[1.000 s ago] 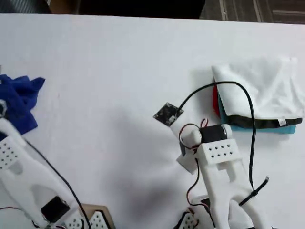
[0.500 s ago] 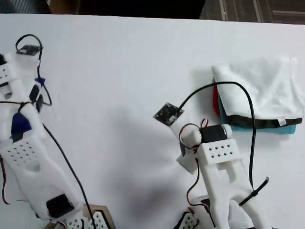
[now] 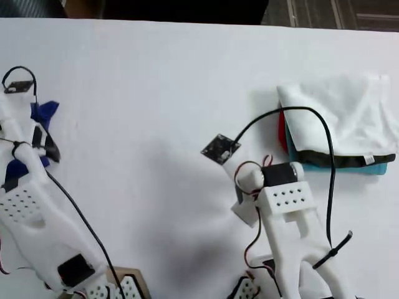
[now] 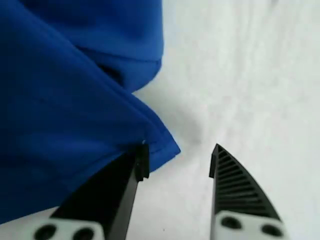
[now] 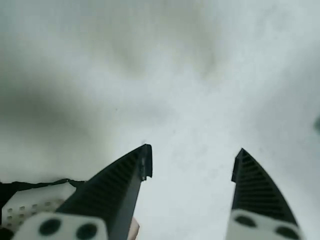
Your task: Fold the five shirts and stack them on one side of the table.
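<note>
Left gripper (image 4: 177, 155) is hovering released at blue shirt (image 4: 65, 100) edge, left side; right gripper (image 5: 192, 155) is sitting released over table (image 5: 200, 75); folded stack (image 3: 336, 118) lying right.

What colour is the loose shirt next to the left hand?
The shirt is plain solid blue, shown best in the left wrist view.

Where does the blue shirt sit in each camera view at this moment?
High view: the blue shirt lies at the table's left edge, partly under the left arm.
Left wrist view: the shirt lies against the left gripper, its hemmed corner at one open finger.
Right wrist view: the right gripper hangs open over the white table.
Shared landmark: the white table.
</note>
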`<state>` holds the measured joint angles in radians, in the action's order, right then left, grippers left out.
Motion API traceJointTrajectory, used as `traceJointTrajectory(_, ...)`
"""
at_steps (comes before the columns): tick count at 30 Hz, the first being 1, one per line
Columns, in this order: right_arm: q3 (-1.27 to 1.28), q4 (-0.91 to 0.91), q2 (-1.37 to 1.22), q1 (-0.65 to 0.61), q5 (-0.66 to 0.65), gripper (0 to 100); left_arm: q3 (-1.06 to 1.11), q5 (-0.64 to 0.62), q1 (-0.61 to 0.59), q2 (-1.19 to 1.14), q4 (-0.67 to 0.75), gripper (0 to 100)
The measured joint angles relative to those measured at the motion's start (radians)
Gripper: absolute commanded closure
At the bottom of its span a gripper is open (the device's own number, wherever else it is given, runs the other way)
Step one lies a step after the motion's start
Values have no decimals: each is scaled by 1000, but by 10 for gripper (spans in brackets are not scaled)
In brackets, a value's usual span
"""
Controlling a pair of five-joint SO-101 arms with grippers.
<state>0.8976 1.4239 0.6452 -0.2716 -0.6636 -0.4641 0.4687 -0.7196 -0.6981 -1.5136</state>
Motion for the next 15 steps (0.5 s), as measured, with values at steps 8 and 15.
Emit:
traceJointTrajectory(8,0,0,0,0,0,733,12,-15,0,-40,14,782)
traceJointTrajectory(15,-54,0,0,0,0,732,8,-69,-29,-75,44,782)
